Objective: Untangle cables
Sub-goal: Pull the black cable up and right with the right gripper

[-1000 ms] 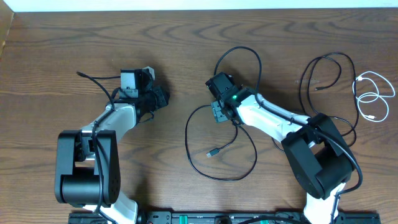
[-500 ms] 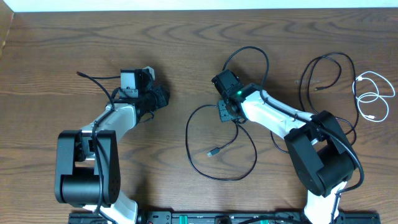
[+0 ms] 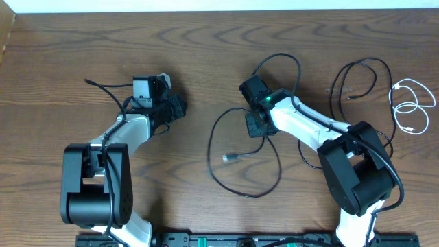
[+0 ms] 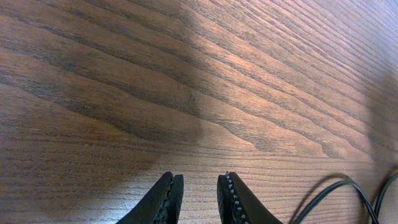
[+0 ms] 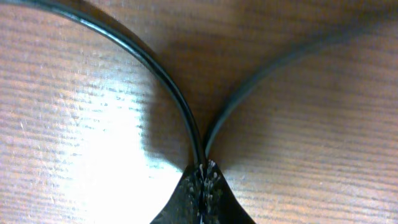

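Thin glossy black cable (image 5: 168, 81), looped mid-desk, is pinched between the right fingers (image 5: 193, 190). Ridged left fingers (image 4: 171, 199) stand slightly apart, empty. White cable (image 3: 410, 104) coils at the wood-grain desk's (image 3: 206, 41) right edge.

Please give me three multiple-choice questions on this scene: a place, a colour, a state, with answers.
1. Where lies the white cable? A far right B between the arms C far left
2. What colour is the pinched cable in the right gripper? A white B black C red
3. The left gripper is: A open, empty B gripping a cable C gripping a plug
1A: its loops lie at the overhead view's right edge. 2B: black strands meet where it is shut. 3A: its jaws stand apart, nothing between.
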Available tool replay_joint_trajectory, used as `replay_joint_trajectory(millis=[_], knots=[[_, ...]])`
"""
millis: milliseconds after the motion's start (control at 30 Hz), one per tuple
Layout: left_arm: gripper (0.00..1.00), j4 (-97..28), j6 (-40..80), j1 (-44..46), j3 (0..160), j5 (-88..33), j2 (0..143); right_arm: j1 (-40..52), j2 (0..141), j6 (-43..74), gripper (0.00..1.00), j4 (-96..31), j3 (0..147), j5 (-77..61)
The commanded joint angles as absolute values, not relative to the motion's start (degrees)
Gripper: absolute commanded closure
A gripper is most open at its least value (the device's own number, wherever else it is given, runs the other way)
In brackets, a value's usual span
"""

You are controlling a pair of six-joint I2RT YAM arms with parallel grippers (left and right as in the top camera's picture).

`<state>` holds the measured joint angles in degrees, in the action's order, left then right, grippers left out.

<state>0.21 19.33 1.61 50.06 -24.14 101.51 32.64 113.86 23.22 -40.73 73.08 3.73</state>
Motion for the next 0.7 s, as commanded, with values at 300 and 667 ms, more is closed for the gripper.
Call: replay_joint_trajectory(millis=[300, 667], knots=[[0.75, 0.1, 19.2, 1.4, 49.8, -25.2, 101.2, 29.5, 115.8, 22.8, 0.99, -40.9, 71.5, -8.8], [0.75, 1.2, 19.2, 1.5, 49.8, -29.8, 101.2, 23.6, 115.6, 18.7, 0.99, -37.3, 71.5, -25.5]])
